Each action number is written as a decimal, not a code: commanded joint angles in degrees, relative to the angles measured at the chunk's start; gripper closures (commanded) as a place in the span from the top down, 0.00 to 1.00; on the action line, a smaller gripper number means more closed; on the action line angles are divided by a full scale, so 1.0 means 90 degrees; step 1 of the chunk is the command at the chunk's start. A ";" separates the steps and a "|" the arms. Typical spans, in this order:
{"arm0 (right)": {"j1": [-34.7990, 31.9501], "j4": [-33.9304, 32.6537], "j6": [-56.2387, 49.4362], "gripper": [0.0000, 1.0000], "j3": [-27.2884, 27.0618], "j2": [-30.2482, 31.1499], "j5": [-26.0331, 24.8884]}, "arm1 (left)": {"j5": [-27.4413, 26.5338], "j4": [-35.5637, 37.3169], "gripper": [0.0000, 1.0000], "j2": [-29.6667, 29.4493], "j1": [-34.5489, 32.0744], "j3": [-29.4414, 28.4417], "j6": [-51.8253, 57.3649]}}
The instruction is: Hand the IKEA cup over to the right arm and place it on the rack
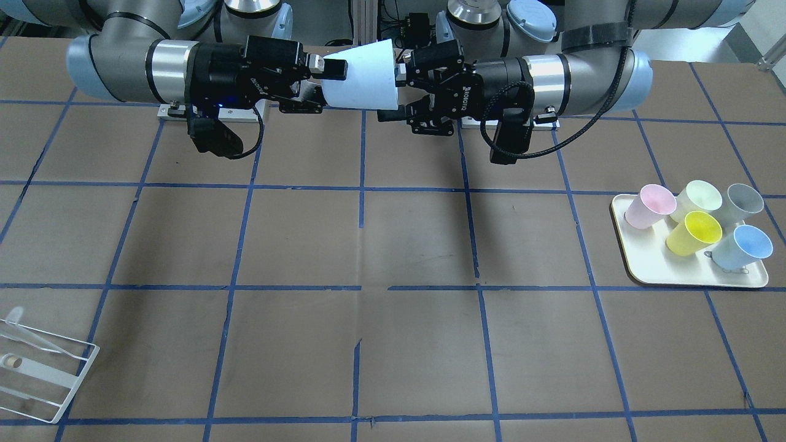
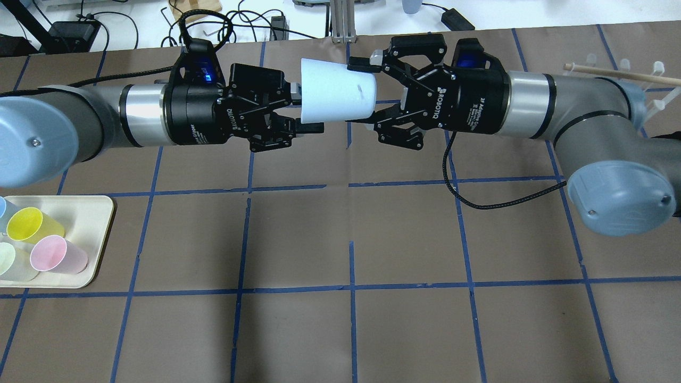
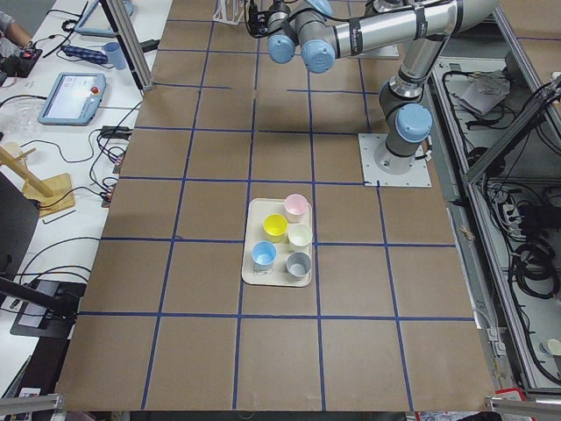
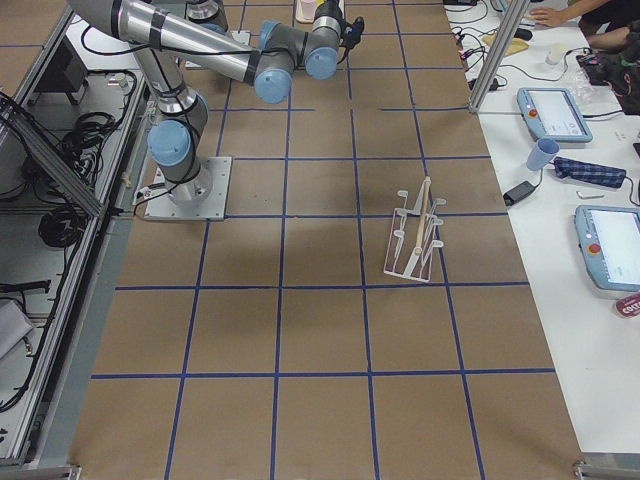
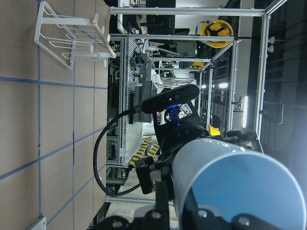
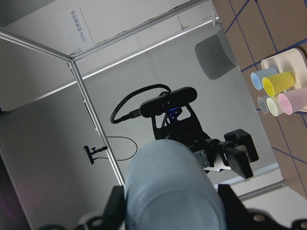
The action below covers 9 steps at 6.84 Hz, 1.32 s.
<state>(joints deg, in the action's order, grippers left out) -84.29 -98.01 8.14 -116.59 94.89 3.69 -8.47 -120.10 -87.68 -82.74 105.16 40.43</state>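
Observation:
The IKEA cup (image 1: 362, 77) is pale sky-blue and is held level in mid-air between both grippers, above the far middle of the table. It also shows in the overhead view (image 2: 335, 93). My right gripper (image 2: 362, 91) is shut on the cup's narrow base, one finger on each side. My left gripper (image 2: 303, 109) is at the cup's wide rim with its jaws apart, one finger inside the mouth and one outside the wall. The left wrist view looks into the blue inside of the cup (image 5: 240, 191). The white wire rack (image 1: 43, 374) stands on the table, well in from its edge, on my right side.
A cream tray (image 1: 632, 258) on my left side holds several cups: pink (image 1: 648, 205), yellow (image 1: 694, 233), pale green (image 1: 700, 199), grey (image 1: 743, 202) and a blue-inside one (image 1: 746, 245). Brown table with blue tape grid (image 1: 393, 245) lies below the arms.

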 commanded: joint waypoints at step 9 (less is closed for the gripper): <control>0.1044 -0.0368 0.0609 0.36 0.0774 -0.0074 -0.3874 | -0.7765 0.3089 1.00 0.0123 -0.0726 -0.1138 -0.3672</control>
<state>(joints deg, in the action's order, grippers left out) -75.50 -100.40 13.65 -111.53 94.42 -19.96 -72.07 -95.89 -86.64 -86.61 94.82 9.05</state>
